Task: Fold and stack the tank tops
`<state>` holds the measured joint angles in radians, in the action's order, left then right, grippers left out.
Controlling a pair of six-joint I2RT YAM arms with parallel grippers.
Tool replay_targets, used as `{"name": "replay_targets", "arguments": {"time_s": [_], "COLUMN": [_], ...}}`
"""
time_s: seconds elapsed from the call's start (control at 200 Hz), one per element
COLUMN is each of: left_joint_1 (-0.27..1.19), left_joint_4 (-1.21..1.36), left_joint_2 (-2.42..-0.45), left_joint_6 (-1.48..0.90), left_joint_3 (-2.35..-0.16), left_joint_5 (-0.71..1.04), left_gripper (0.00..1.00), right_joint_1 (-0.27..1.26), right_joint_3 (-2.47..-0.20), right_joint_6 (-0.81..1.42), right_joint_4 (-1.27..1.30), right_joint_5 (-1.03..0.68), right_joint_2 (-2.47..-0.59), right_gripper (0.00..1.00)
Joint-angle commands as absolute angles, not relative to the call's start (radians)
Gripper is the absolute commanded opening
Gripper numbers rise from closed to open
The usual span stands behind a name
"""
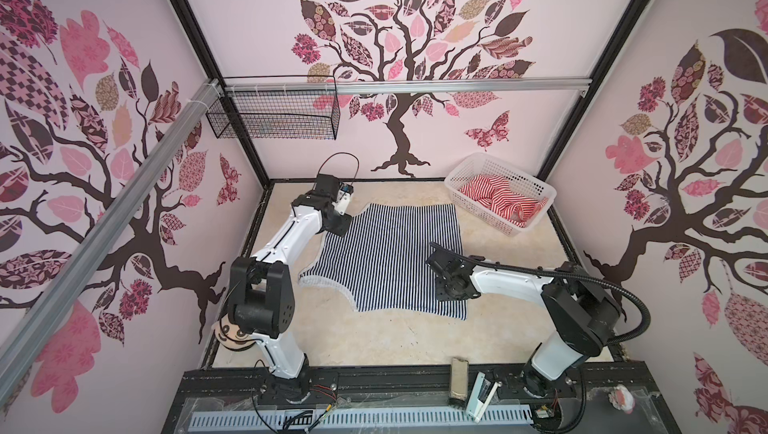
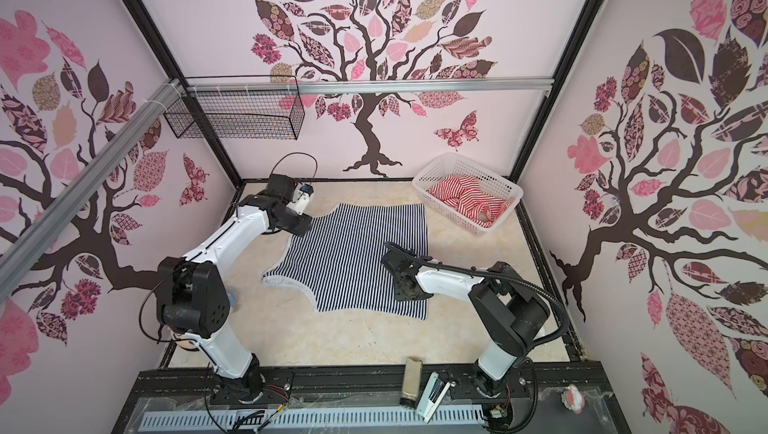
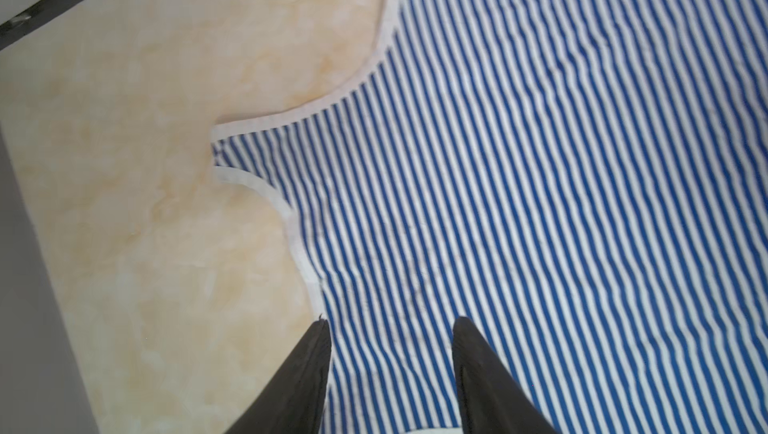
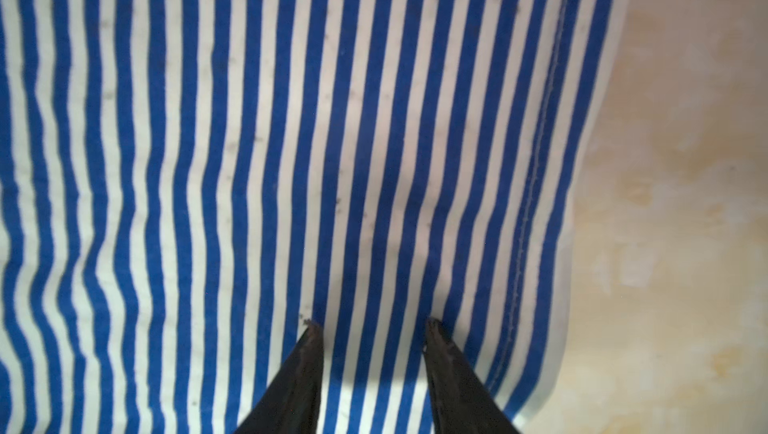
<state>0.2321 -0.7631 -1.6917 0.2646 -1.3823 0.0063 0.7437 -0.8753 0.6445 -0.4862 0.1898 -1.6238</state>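
Navy-striped tank top (image 1: 386,261) (image 2: 353,261) lies spread flat in the middle of the beige table (image 1: 374,340). In both top views its straps point to the left and its straight hem is on the right. One whitish-trimmed strap (image 1: 305,279) sticks out at the near-left corner.

Left gripper (image 3: 390,321) is at the far-left part of the top. Its jaws stand apart with nothing between them. In the left wrist view one fingertip (image 3: 322,328) sits right at the trimmed edge and the other is over stripes. Contact with the cloth - cannot tell.

Right gripper (image 4: 372,321) is over the right side of the same top, near the stitched hem (image 4: 536,186). Its jaws are also apart, gripping nothing. Both tips are low over the stripes, with bare table just beyond the hem. In the top views its fingers are mostly hidden under the wrist.

Red-striped tank top (image 1: 498,199) (image 2: 465,199) is crumpled inside the white perforated basket (image 1: 478,209) (image 2: 444,207). The basket is at the far-right corner of the table, well apart from both grippers.

Plush doll (image 1: 232,334) - only the face shows, at the near-left table edge behind the left arm's base.
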Motion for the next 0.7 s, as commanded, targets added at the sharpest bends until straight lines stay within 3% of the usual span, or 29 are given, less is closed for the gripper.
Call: {"name": "replay_targets", "arguments": {"time_s": [0.0,0.19,0.325,0.56,0.695], "left_joint_1": [0.271,0.294,0.332,0.544,0.613], "left_joint_4": [-0.717,-0.654,-0.657,-0.607,-0.577], "left_joint_2": [-1.613,-1.418,-1.295,-1.086,-1.091], "left_joint_6": [0.281,0.335,0.402,0.496,0.515], "left_joint_3": [-1.237,-1.028,-0.903,-0.684,-0.623], "left_joint_5": [0.032,0.049,0.050,-0.075,-0.126], "left_gripper": [0.51,0.52,0.54,0.54,0.52], "right_joint_1": [0.738,0.738,0.738,0.738,0.738], "right_joint_3": [-0.846,-0.865,-0.805,-0.580,-0.497], "right_joint_6": [0.674,0.682,0.717,0.845,0.888], "right_joint_4": [-0.495,-0.554,-0.545,-0.474,-0.455], "right_joint_5": [0.157,0.185,0.146,0.053,0.032], "right_joint_2": [-1.549,-1.405,-1.279,-1.080,-1.001], "right_gripper": [0.44,0.47,0.58,0.59,0.58]}}
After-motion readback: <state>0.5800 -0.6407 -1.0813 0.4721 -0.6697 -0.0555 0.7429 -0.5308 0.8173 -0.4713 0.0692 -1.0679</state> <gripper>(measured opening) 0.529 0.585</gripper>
